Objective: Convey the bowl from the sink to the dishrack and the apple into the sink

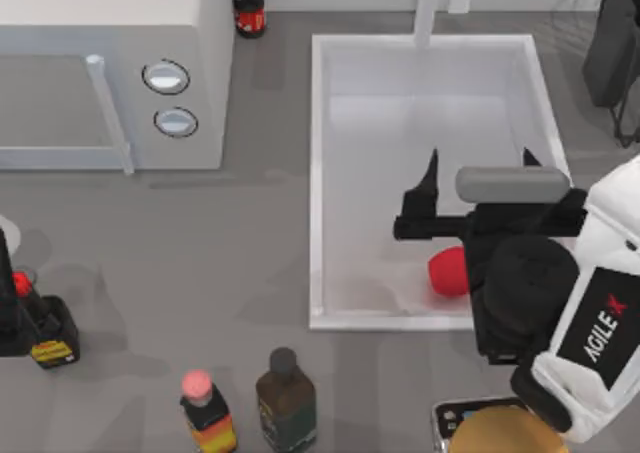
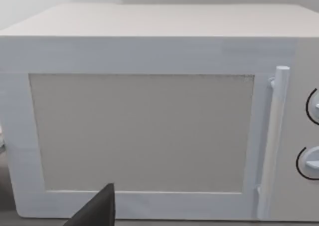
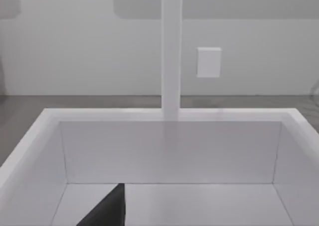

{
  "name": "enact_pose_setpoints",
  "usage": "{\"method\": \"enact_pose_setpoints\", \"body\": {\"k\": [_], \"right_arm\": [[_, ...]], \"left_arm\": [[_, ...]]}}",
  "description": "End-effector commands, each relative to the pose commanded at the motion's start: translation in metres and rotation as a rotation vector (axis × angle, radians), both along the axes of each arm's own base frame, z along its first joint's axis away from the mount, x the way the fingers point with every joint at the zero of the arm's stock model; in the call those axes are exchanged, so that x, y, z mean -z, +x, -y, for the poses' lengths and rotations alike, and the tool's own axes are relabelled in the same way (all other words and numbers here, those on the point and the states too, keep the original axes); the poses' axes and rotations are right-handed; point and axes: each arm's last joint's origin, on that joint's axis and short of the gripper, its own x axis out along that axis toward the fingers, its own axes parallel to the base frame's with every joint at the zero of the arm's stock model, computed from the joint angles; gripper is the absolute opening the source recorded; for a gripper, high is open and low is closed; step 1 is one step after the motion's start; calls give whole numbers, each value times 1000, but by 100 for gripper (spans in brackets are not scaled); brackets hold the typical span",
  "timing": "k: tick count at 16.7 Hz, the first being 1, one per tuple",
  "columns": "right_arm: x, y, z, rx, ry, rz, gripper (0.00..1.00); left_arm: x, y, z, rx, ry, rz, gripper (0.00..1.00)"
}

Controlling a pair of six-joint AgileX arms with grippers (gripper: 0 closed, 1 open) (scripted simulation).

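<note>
The white sink [image 1: 320, 173] takes up the middle right of the table. A red apple [image 1: 446, 271] lies on the sink floor near its front wall, partly hidden under my right arm. My right gripper [image 1: 480, 159] hovers over the basin, open, with nothing between its dark fingers [image 1: 431, 169]; the apple lies back under the wrist, not between them. The right wrist view looks along the sink's floor [image 3: 199, 201] to its far wall. The black wire dishrack [image 1: 612, 43] stands at the back right corner. The bowl is out of view. My left arm [image 1: 6, 293] is parked at the left edge.
A white microwave [image 1: 110, 73] fills the back left and faces the left wrist camera [image 2: 144, 131]. The tap [image 1: 428, 8] rises behind the sink. Bottles stand at the front [image 1: 205, 413] [image 1: 285, 398], left [image 1: 45, 335] and back [image 1: 248, 8]. A tan disc [image 1: 505, 435] lies at the front right.
</note>
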Motion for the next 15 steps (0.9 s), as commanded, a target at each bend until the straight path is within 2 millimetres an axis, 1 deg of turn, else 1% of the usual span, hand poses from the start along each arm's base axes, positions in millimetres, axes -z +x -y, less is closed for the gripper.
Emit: {"method": "enact_pose_setpoints", "body": {"k": [5,8,11,13,15], "right_arm": [[0,0,0,0,1,1,100],[-12,4,8,19,11,-1,100],[-41,9,29,65,29,-6,100],[-68,8,50,102,47,-3,100],[-97,0,76,135,66,5,100]], "left_arm": [[0,0,0,0,0,0,100],[0,0,0,0,0,0,100],[0,0,0,0,0,0,100],[0,0,0,0,0,0,100],[0,0,0,0,0,0,100]]}}
